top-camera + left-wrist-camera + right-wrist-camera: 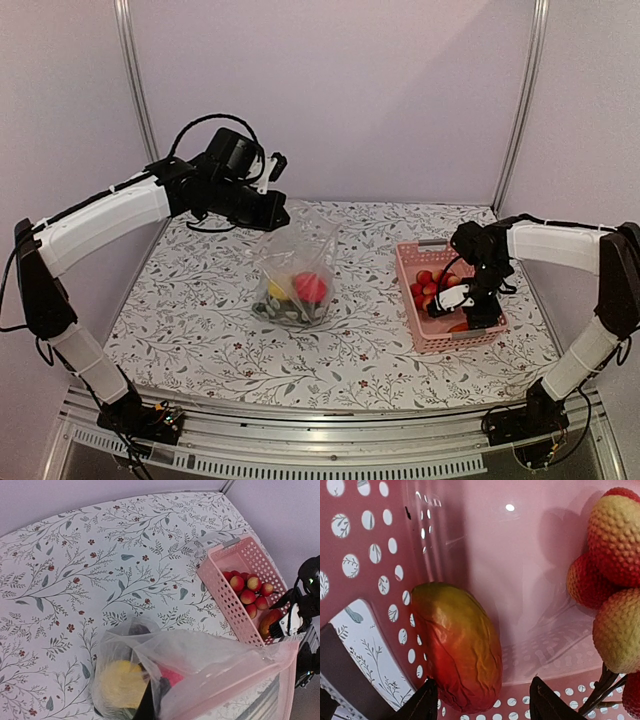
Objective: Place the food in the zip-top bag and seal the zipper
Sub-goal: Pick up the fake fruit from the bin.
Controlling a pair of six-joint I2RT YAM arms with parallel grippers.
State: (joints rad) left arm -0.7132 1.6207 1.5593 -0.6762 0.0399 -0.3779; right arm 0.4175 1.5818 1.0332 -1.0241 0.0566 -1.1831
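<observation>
**Top external view.** A clear, floppy plastic zip-top bag [295, 270] sits near the middle of the table covered in white floral-print cloth [180, 300]. Its top edge is drawn up to a peak at the left gripper [272, 215], whose jaws are pressed together on that edge. Inside the bag lie a round red toy piece [311, 286], a yellow toy piece [277, 290] and some dark green pieces [285, 310]. Well to the right stands a pink slotted plastic basket [415, 255]. It holds a cluster of small red toy fruits [428, 285]. The right gripper [440, 308] is lowered into the near half of the basket.

**Left wrist view.** The bag [210, 680] fills the lower part of the picture. Its upper edge is lifted towards the camera, and the left gripper's own fingers are partly hidden. The press-seal strip is too faint to make out. The yellow piece [120, 682] and the red piece [172, 676] show through the plastic. Beyond it, apart from the bag, is the basket [225, 587], with the small red-and-yellow fruits [247, 590] in it. At its near end an oval red-orange toy fruit [269, 622] lies just beside the right gripper [285, 625].

**Right wrist view.** The oval fruit [460, 645], red and orange shading to green at its top, lies on the basket floor against the perforated wall [370, 555]. The right gripper [482, 705] has its jaws apart. The fruit's lower end is between the dark fingertips [425, 702], close against the left-hand one in this view and clear of the other. Knobbly red-and-yellow fruits [620, 535] on dark stems crowd the right side.
</observation>
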